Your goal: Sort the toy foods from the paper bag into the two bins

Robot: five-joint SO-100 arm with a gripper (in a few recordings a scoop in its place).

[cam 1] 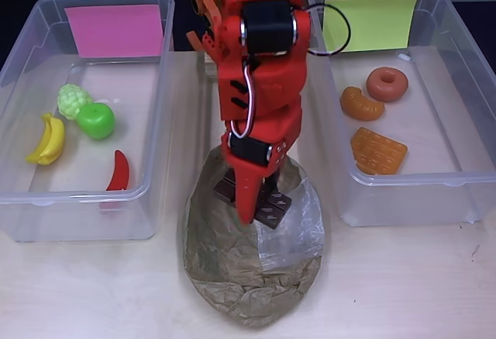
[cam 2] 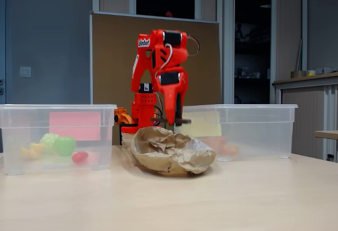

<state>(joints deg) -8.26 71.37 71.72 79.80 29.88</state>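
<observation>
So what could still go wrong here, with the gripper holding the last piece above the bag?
The gripper holds the chocolate bar above the paper bag. The bar is flat and partly under the fingers, so the grip may be shallow and slip. The carry must clear the wall of the yellow-green label bin, or the bar may knock loose.

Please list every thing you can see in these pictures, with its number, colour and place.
bins: 2, clear; pink label left, yellow-green label right, overhead view
grapes: 1, green, left bin
apple: 1, green, left bin
banana: 1, yellow, left bin
chili: 1, red, left bin
donut: 1, brown, right bin
croissant: 1, orange, right bin
waffle: 1, orange, right bin
paper bag: 1, brown, between bins
chocolate bar: 1, dark, over bag, at the hand
table: 1, pale wood
arm: 1, red
hand: 1, red, above bag
</observation>
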